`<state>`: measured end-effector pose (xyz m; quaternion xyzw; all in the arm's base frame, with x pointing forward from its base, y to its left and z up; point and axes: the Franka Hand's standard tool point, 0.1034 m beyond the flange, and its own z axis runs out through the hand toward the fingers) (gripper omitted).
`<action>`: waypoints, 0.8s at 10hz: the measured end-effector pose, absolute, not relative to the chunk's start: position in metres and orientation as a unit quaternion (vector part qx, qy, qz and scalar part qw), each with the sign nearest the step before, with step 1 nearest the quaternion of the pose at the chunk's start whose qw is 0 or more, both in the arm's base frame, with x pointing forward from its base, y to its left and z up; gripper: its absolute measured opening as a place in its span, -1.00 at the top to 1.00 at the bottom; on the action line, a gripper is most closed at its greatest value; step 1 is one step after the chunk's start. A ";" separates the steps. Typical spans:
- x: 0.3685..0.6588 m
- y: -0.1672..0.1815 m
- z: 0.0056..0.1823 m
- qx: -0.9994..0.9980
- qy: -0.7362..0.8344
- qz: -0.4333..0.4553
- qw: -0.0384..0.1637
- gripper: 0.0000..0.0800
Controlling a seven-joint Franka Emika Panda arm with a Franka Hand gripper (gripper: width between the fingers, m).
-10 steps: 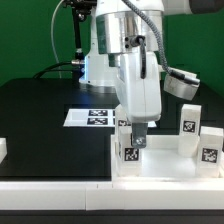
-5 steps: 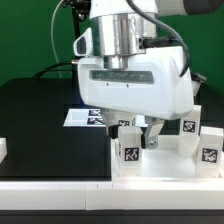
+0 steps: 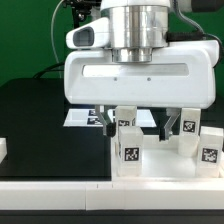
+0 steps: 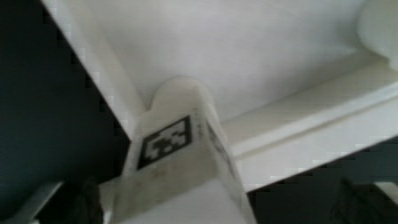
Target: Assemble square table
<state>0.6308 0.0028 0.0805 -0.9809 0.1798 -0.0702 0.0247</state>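
The square table's white top [image 3: 160, 165] lies at the exterior view's lower right; its raised rim [image 4: 311, 125] crosses the wrist view. A white leg with a black-and-white tag [image 3: 128, 143] stands upright on it, and fills the middle of the wrist view [image 4: 169, 150]. My gripper [image 3: 138, 126] hangs just above this leg with its broad side toward the camera. It is open, with the dark fingers [image 4: 68, 200] wide apart on either side of the leg and not touching it. Two more tagged legs [image 3: 187, 130] [image 3: 210, 146] stand to the right.
The marker board [image 3: 80, 117] lies on the black table behind the gripper, partly hidden. A white bar end [image 3: 3, 148] shows at the exterior view's left edge. The arm's white base [image 3: 95, 65] and a green backdrop are behind.
The hand has turned about its vertical axis from narrow side to broad side toward the camera. Its fingers now straddle the front leg.
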 end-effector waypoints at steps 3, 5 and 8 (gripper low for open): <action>0.631 0.001 0.080 -0.985 0.155 -0.070 0.019 -0.55; 0.631 0.000 0.080 -0.983 0.170 -0.070 0.020 -0.07; 0.631 0.000 0.080 -0.955 0.289 -0.068 0.028 0.29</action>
